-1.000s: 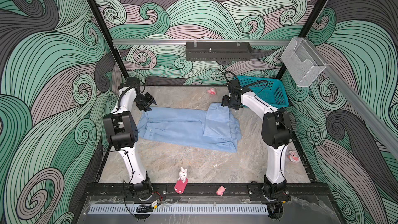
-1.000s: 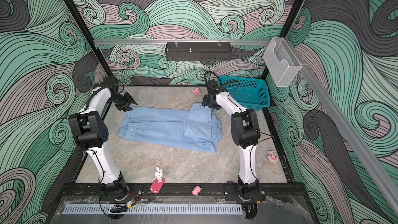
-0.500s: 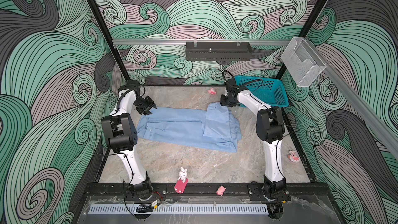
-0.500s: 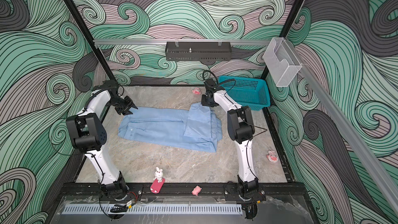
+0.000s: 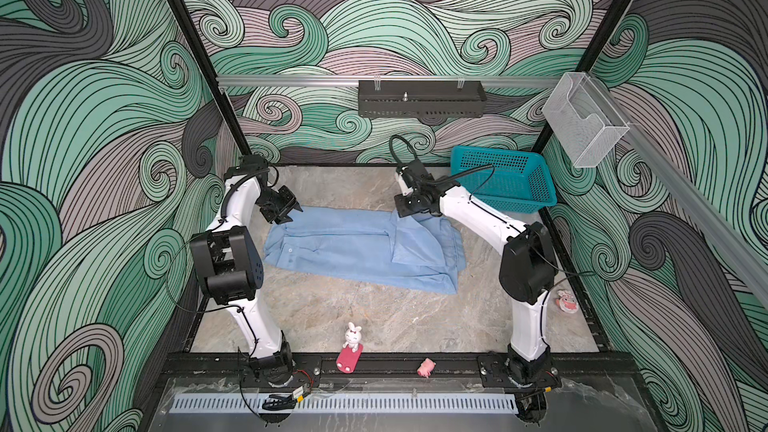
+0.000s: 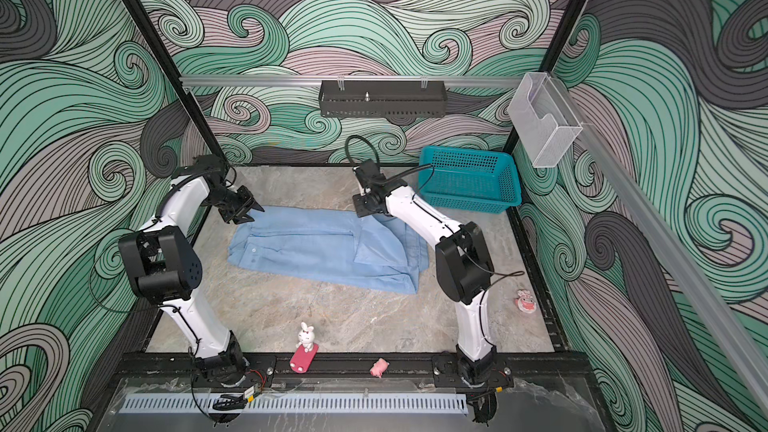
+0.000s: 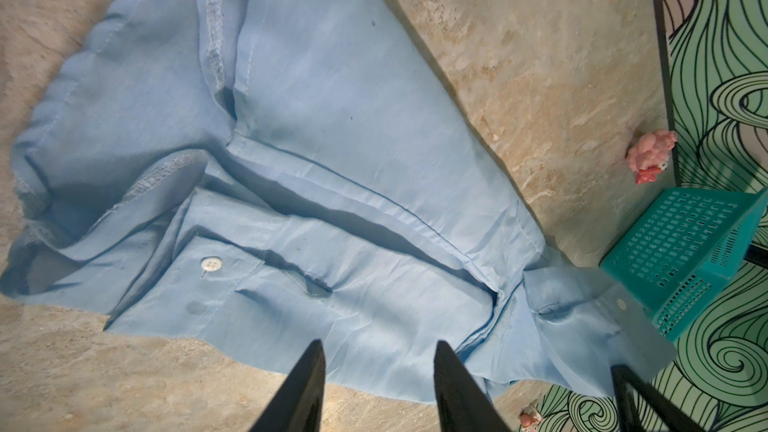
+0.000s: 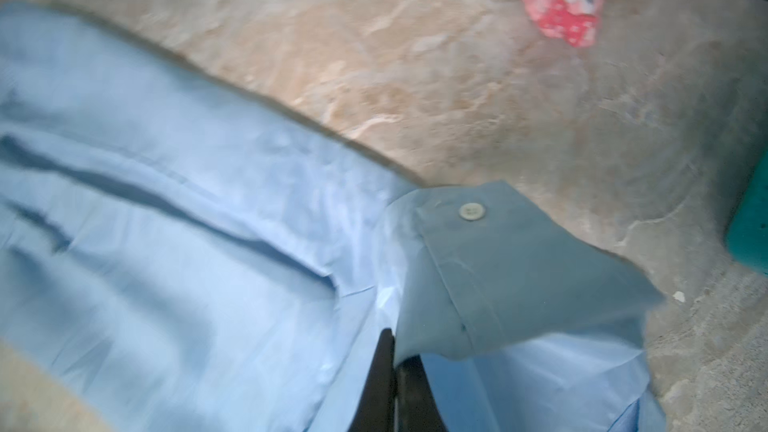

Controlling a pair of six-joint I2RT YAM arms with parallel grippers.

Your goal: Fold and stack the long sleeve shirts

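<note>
In both top views one light blue shirt (image 5: 361, 247) lies across the middle of the frame on the stone-patterned table (image 5: 374, 313) as a long band. Its sides look turned in, and a sleeve panel is laid over its right part. No other shirt and no stack are in view, so you appear to be midway through folding. The crosswise folds and the stacking look not yet done. In the right wrist view your right gripper (image 8: 392, 351) has its fingers pressed together on the buttoned cuff (image 8: 498, 251), which rises off the table at lower centre. In the left wrist view your left gripper (image 7: 378, 351) stands partly open and holds nothing. It is poised over the shirt's edge at the bottom of the frame. The left gripper sits at the band's upper left corner and the right at its upper edge, right of centre. The most open room is the bare table in the lower half of the top views. A rabbit figure (image 5: 352, 336) and a pink pig toy (image 5: 427, 366) stand along the bottom rail. A teal basket (image 5: 505, 178) crowds the upper right, just beside your right arm. A small pink toy (image 8: 565, 14) lies near the cuff by the back wall.
</note>
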